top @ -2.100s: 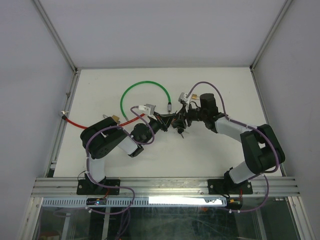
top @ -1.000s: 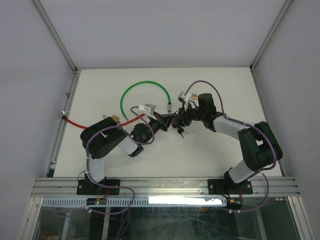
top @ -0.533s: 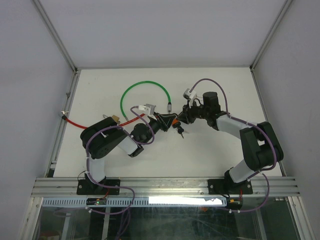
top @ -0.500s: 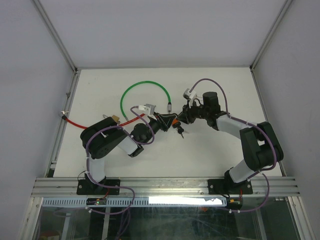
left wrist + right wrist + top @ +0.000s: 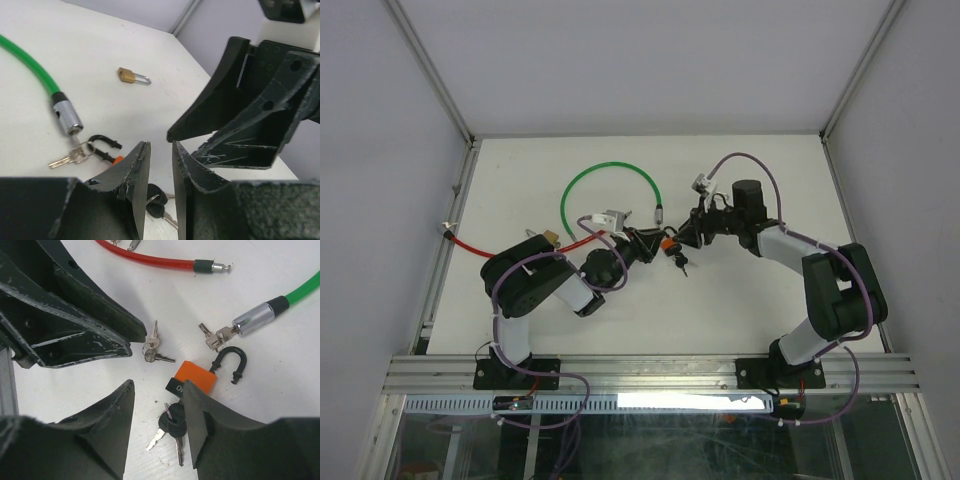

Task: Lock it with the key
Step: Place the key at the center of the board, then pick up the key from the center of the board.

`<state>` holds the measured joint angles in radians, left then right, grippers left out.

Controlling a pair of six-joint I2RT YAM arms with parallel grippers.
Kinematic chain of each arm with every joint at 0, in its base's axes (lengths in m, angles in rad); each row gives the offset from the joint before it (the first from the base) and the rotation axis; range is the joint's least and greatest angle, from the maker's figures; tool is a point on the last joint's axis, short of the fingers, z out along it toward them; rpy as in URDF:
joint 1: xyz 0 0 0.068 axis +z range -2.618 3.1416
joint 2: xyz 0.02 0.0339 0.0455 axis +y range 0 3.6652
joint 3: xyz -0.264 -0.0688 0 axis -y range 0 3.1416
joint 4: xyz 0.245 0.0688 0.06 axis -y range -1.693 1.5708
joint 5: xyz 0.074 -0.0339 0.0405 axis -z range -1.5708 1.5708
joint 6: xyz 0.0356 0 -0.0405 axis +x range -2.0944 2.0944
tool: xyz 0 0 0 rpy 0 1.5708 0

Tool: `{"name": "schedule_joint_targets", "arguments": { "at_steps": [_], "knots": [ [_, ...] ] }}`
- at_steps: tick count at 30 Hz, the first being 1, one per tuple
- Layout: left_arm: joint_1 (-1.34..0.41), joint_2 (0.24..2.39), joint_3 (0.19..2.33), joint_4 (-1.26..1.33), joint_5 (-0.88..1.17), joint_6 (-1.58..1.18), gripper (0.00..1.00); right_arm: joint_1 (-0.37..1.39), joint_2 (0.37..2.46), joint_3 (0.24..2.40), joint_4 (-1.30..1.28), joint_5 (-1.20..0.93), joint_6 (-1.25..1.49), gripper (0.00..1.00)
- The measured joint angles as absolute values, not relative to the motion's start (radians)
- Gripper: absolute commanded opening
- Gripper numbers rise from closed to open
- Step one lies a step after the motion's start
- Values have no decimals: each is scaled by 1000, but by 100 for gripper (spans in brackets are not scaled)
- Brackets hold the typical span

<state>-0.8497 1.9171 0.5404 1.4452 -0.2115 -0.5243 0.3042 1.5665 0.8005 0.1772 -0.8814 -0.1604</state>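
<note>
An orange padlock (image 5: 197, 377) lies on the white table with its black shackle (image 5: 233, 361) up and open. It also shows as an orange spot between the two grippers, the padlock (image 5: 669, 241). A bunch of black-headed keys (image 5: 172, 427) lies at the padlock's base. Whether a key sits in the lock is hidden by my right finger. My right gripper (image 5: 159, 387) hangs open over the keys, holding nothing. My left gripper (image 5: 159, 145) stands open by a narrow gap, with nothing between its fingers, and the black keys (image 5: 157, 197) lie below it.
A green cable lock (image 5: 610, 172) curves at the back; its metal end (image 5: 255, 320) with small keys (image 5: 215, 337) lies by the shackle. A red cable (image 5: 150, 260) lies on the left. More silver keys (image 5: 152, 347) and a brass padlock (image 5: 133, 76) lie nearby.
The left gripper has gone from shut to slightly open. The right gripper has stayed part open and moved slightly to the right. The orange padlock now shows on the table between them.
</note>
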Motion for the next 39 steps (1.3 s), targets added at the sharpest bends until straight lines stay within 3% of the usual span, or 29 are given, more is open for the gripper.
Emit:
{"name": "schedule_joint_targets", "arguments": {
  "at_steps": [8,14,21,28,33,39],
  "knots": [
    [-850,1888,429,1445,-487,-575,32,408,1599,878,74,-815,-224,51],
    [-857,1871,369,1445,-783,-655,42,554,1681,974,-8,-659,-268,52],
    [-892,1869,366,1445,-1012,-664,44,655,1834,1112,-102,-441,-262,49],
    [-891,1866,366,1446,-1072,-664,44,685,1878,1132,-156,-321,-262,30],
    [-891,1865,366,1446,-1077,-664,45,691,1882,1147,-174,-311,-266,1],
    [-891,1865,366,1446,-1078,-664,46,687,1879,1156,-188,-329,-270,0]
  ]
}}
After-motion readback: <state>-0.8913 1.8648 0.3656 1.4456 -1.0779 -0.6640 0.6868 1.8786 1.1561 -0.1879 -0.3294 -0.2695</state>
